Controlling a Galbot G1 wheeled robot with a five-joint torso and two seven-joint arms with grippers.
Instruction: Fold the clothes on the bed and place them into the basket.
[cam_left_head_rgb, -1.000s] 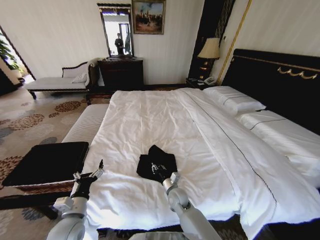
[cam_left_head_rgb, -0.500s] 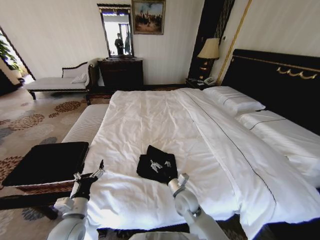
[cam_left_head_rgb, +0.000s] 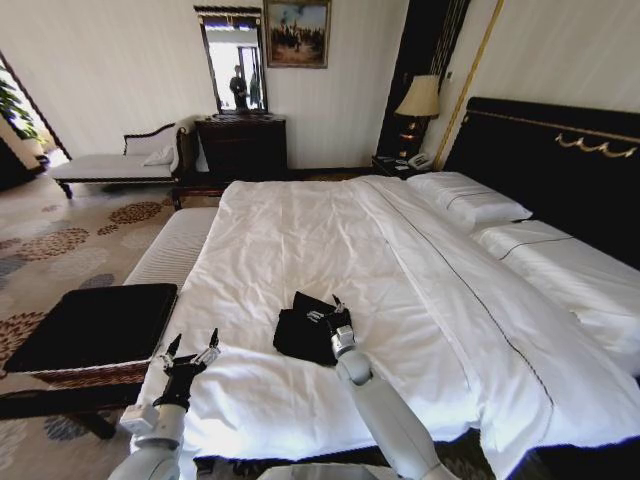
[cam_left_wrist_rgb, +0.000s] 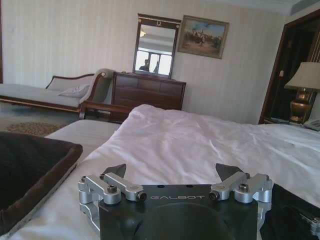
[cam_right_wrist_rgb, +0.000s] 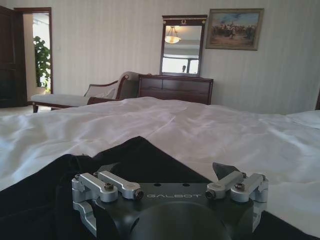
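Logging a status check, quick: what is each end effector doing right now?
Left end effector: open, holding nothing, at the bed's near edge beside the basket.
Right end effector: open, over the folded black T-shirt, gripping nothing.

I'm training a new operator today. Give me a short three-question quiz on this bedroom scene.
1. True or false: the black T-shirt already lies in the basket.
2. Which hand is over the T-shirt: A) left hand, B) right hand?
3. Fill in: the basket stands on the robot's ____ side of the bed.

Key:
1. False; it lies folded on the white duvet.
2. B; its fingers are open, and the open left hand sits by the bed's edge near the basket.
3. Left.
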